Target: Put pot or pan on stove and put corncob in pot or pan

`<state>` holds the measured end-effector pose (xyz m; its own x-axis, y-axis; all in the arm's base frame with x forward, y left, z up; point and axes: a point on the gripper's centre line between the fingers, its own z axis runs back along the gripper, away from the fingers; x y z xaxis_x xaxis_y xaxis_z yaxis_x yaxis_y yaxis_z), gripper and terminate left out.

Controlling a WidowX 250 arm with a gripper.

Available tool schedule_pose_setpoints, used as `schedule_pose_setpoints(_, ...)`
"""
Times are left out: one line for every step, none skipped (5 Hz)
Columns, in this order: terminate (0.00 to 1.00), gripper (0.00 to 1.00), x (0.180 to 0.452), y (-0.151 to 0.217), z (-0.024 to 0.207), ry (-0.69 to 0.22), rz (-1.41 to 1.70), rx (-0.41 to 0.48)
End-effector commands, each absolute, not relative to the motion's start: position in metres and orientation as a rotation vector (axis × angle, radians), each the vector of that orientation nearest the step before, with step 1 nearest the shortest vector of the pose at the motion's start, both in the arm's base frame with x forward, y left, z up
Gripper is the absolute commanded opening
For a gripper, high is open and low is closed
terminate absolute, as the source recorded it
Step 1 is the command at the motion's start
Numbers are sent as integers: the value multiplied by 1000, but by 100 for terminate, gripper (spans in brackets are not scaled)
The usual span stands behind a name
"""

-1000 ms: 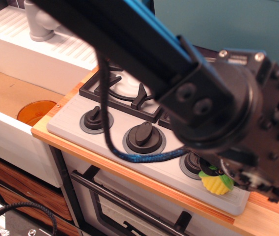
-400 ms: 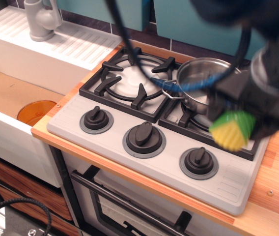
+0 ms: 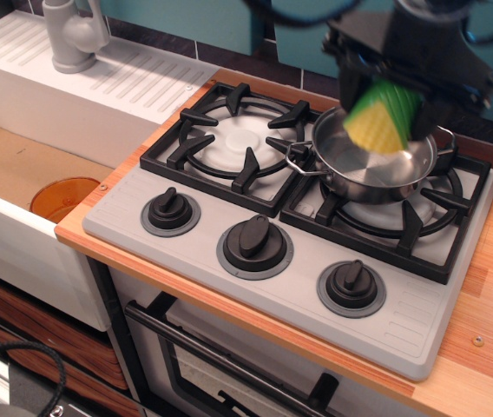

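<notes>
Corncob [image 3: 380,117] is up in the air right over the pot [image 3: 377,165], pinched by the black gripper [image 3: 385,109] w/ fingers closed on it from both sides. Yellow ridged end points down-left, green husk toward the top, whole thing tilted. Can't tell if it touches the pot, looks like it hangs just above the rim.

Biggest stuff first: wooden counter [image 3: 481,295] runs across the frame, light wood showing on the right and along the front edge. White sink unit [image 3: 99,95] sits at the left w/ a ribbed drainboard and a grey faucet [image 3: 71,35] at the top left. Below it there's a lower brown shelf w/ an orange dish [image 3: 62,198] partly hidden by the edge.

Grey stove [image 3: 255,278] takes up the middle, 2 black burner grates over white discs. Left grate [image 3: 229,143] is bare. Right grate [image 3: 403,213] carries the pot, which sits toward its back-left part. Pot is shiny steel, shallow, wire loop handle sticking out on the left side.

3 black knobs [image 3: 255,243] in a row along the stove front, all apart from each other. Oven door handle [image 3: 229,365] shows below the counter edge.
</notes>
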<state>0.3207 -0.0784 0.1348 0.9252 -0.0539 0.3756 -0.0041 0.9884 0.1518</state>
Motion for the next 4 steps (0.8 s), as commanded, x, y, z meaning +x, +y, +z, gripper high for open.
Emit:
schedule_pose_setpoints(0, 0, 376, -51, 144, -474, -55, 119)
schedule_pose_setpoints(0, 0, 384, -51, 137, -497, -63, 105)
schedule_pose_setpoints(0, 100, 385, -55, 133, -502, -74, 105)
schedule_pose_setpoints(0, 100, 380, -62, 135, -494, -55, 104)
